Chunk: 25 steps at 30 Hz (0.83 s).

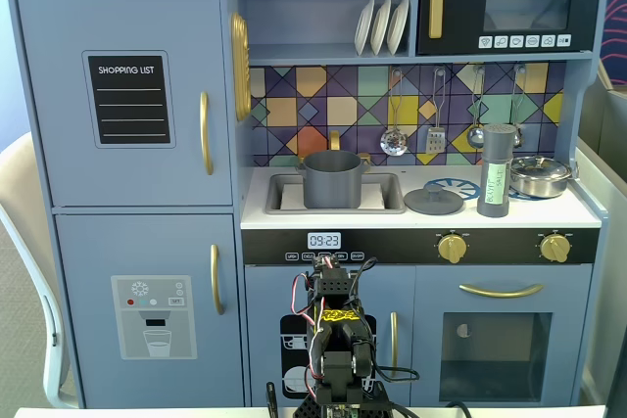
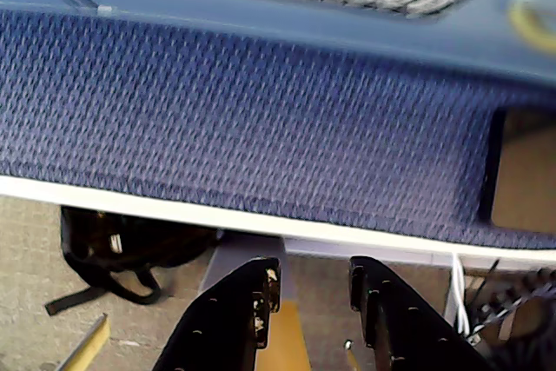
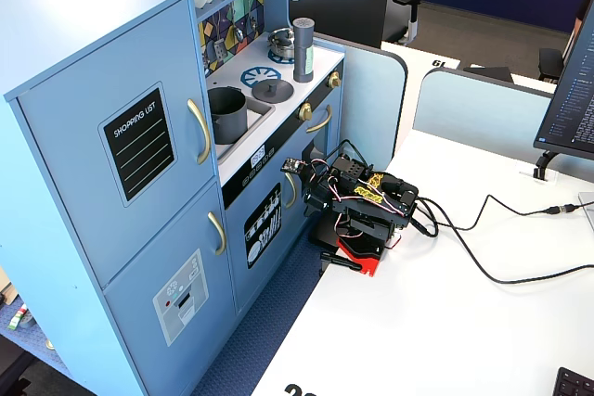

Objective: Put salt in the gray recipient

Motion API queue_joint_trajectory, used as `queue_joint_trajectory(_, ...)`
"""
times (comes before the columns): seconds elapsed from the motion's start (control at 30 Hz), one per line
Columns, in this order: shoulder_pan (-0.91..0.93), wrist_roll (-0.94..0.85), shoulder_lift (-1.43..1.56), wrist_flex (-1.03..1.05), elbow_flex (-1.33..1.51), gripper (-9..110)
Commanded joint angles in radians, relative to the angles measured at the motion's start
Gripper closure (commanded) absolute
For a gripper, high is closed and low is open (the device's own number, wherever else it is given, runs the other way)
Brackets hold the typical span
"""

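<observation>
Up on the toy kitchen's counter (image 1: 588, 214), the salt (image 1: 496, 171) stands tall on the right, next to a shiny pan (image 1: 540, 175). Its pale green label has up-and-down writing too small to read surely. The gray pot (image 1: 332, 179) sits in the sink (image 1: 387, 205), well apart from the salt, with a flat lid (image 1: 434, 202) between them.

Words show in a fixed view: "SHOPPING LIST" on the black board (image 1: 129, 100) on the fridge door, and "09:23" on the little clock (image 1: 323, 240). Another fixed view shows a "DELL" mark on the back of a screen (image 3: 348, 5) behind the kitchen.

That side view also shows the arm (image 3: 364, 209) folded low on a white desk (image 3: 445, 322), in front of the oven, far below the salt (image 3: 303, 49) and pot (image 3: 227, 114).

Only the wrist view shows the tool (image 2: 314, 282) up close. Its two black fingers (image 2: 252, 301) are a little apart and hold nothing. Past them are blue carpet and a black bag (image 2: 130, 245) on the floor.
</observation>
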Motion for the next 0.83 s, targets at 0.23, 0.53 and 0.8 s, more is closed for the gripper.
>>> queue_joint_trajectory(0.23,0.015,0.057,0.006,0.012,-0.005,98)
queue_joint_trajectory(0.53,0.015,0.057,0.006,0.012,-0.005,96)
queue_joint_trajectory(0.8,0.015,0.057,0.006,0.012,-0.005,96)
